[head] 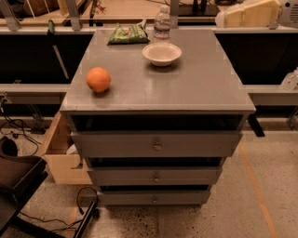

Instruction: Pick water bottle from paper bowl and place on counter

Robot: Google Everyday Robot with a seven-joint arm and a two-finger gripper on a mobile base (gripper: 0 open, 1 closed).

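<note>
The water bottle (162,22) is clear with a white cap. It stands upright at the far edge of the counter (186,88), just behind the paper bowl (161,53), and I cannot tell whether it touches the bowl. The bowl is white, shallow and looks empty. My gripper (222,18) is at the end of the cream arm (253,13), at the top right. It hangs above the counter's far right corner, to the right of the bottle and apart from it.
An orange (98,79) lies on the counter's left side. A green snack bag (128,34) lies at the far left, beside the bottle. The cabinet has three drawers (156,145) below. An open wooden box (60,153) and cables are on the floor at left.
</note>
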